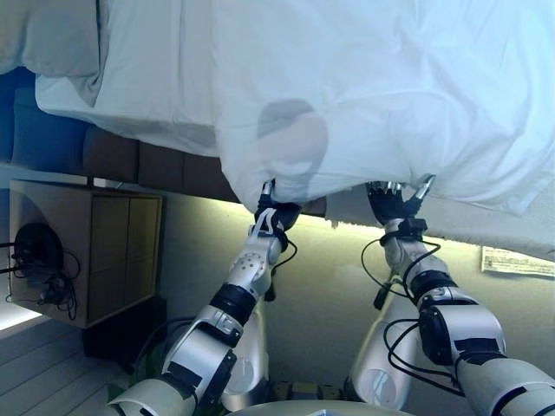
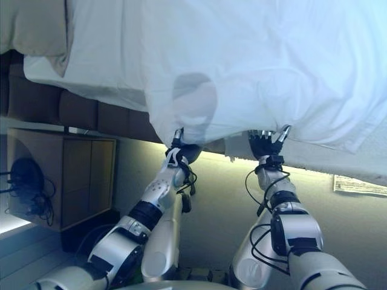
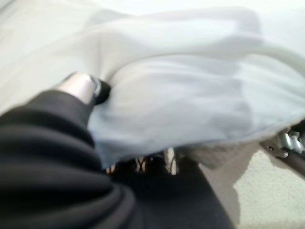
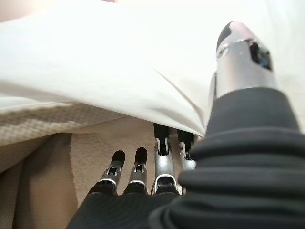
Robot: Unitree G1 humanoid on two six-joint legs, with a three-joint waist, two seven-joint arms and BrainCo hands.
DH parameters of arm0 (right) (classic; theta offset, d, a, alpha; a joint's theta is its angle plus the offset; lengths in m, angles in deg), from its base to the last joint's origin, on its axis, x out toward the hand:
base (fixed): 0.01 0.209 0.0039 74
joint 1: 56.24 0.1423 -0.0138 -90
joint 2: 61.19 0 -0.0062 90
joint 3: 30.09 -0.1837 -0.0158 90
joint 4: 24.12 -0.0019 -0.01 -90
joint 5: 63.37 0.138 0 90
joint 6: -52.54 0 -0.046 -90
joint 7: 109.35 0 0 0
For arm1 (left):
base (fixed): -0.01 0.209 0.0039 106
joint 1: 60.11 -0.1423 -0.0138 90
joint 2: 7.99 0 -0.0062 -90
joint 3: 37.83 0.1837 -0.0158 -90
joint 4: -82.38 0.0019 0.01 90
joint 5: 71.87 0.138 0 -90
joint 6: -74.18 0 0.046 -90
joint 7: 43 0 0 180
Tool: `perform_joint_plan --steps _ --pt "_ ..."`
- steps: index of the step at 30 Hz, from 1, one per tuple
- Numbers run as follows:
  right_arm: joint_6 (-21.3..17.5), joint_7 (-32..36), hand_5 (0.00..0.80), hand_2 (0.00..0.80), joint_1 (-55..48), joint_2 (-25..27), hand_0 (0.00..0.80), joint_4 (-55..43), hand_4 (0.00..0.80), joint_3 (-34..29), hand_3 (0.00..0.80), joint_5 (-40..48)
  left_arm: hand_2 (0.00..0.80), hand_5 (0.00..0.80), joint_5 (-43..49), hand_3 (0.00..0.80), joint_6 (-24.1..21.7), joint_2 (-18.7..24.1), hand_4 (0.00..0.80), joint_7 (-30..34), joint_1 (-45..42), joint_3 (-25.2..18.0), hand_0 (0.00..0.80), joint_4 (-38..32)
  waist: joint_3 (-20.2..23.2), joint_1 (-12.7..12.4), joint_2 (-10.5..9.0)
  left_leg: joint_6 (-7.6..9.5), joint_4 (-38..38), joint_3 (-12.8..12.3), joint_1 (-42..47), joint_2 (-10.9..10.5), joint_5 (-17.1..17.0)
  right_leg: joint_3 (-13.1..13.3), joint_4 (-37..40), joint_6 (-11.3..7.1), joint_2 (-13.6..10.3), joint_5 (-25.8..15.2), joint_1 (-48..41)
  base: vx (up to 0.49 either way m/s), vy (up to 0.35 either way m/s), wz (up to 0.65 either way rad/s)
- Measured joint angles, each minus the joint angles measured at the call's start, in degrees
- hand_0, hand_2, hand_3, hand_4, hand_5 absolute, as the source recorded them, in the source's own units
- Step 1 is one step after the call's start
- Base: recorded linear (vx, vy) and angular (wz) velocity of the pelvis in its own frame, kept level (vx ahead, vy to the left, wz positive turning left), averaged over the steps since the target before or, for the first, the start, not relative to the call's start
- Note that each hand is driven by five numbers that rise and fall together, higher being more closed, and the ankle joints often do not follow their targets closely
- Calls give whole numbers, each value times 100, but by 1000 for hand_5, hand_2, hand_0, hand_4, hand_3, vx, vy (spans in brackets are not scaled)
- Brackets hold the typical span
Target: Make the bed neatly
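A white duvet (image 1: 364,87) lies rumpled over the bed, its edge hanging toward me. My left hand (image 1: 276,212) is at that edge. In the left wrist view its thumb (image 3: 83,86) presses on top of the cloth (image 3: 181,105) and its fingers lie beneath, pinching a fold. My right hand (image 1: 392,208) is at the edge further right. In the right wrist view its fingers (image 4: 162,167) reach straight under the duvet edge (image 4: 95,62) over the beige sheet (image 4: 47,143), and its thumb (image 4: 240,57) stands apart above the cloth.
A grey pillow (image 1: 48,35) lies at the head of the bed by a dark padded headboard (image 1: 113,156). A wooden nightstand (image 1: 87,251) stands beside the bed. A printed paper (image 1: 518,260) lies at the right.
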State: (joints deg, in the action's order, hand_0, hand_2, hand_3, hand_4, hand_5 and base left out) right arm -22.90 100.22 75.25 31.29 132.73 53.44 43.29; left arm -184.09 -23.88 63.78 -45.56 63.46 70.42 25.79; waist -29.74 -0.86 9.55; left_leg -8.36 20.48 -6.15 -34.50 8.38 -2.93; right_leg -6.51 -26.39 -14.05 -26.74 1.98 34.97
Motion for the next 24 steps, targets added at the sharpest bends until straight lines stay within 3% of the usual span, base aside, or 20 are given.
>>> perform_joint_plan --steps 11,16,20,24 --pt "3 -101 0 0 -256 258 0 184 0 -746 0 -5 800 800 6 800 162 12 800 -1 -167 -30 800 -111 -2 2 -3 -40 7 -23 -11 88 24 -10 90 -30 65 -92 -6 6 -20 -3" --pt "21 64 0 0 -361 717 0 181 0 -1311 0 51 800 800 9 800 290 167 800 9 -175 -554 800 -102 -5 9 -8 -51 12 -20 30 193 34 -40 190 -7 177 -139 -96 1 -108 -7" --pt "-61 58 0 0 -378 985 0 -107 0 -1313 0 52 800 800 11 800 430 346 800 8 -280 -621 800 -81 -10 27 -16 -62 10 -14 77 304 34 -42 343 41 317 -235 -179 3 -124 -13" --pt "-202 -62 800 800 -368 1001 800 -417 800 -1314 800 55 800 800 16 800 574 348 800 9 -238 -838 800 -27 -19 10 -33 -68 10 1 74 386 36 -62 426 104 424 -273 -203 -6 -113 -9"
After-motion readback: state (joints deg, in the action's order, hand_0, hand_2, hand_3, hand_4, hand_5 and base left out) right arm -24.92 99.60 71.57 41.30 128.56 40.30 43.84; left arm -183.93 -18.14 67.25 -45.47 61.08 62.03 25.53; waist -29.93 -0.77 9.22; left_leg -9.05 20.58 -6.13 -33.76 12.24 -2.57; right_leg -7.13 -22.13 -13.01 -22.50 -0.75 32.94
